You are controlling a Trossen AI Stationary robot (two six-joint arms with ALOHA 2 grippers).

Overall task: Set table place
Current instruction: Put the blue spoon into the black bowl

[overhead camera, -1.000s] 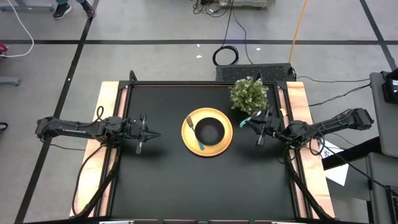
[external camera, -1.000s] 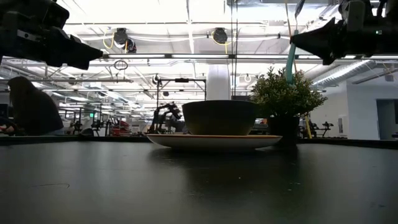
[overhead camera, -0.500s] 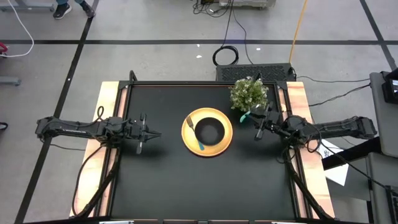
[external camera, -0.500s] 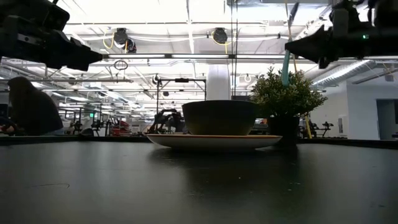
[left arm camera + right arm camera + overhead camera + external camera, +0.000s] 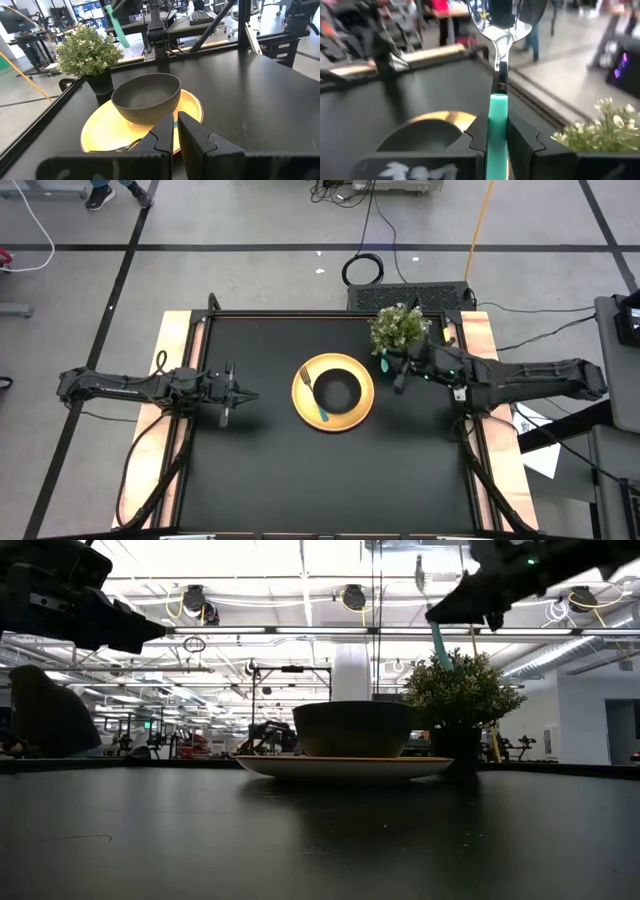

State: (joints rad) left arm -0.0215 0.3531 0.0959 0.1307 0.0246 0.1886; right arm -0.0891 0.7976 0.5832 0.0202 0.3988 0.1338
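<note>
A matte black table [image 5: 260, 470] carries a yellow plate [image 5: 357, 414] at its centre, with a black bowl [image 5: 337, 392] and a teal-handled fork [image 5: 320, 410] on it. Beside the potted plant [image 5: 398, 330], the right gripper [image 5: 399, 377] clamps a teal-handled spoon [image 5: 499, 75]; its wrist view shows the shiny bowl. The left gripper [image 5: 243, 395], pinched empty, hovers left of the plate.

Robotics lab: open hall with ceiling strip lights [image 5: 300, 630], more robot rigs [image 5: 262, 730], cables [image 5: 362, 268] on concrete floor.
</note>
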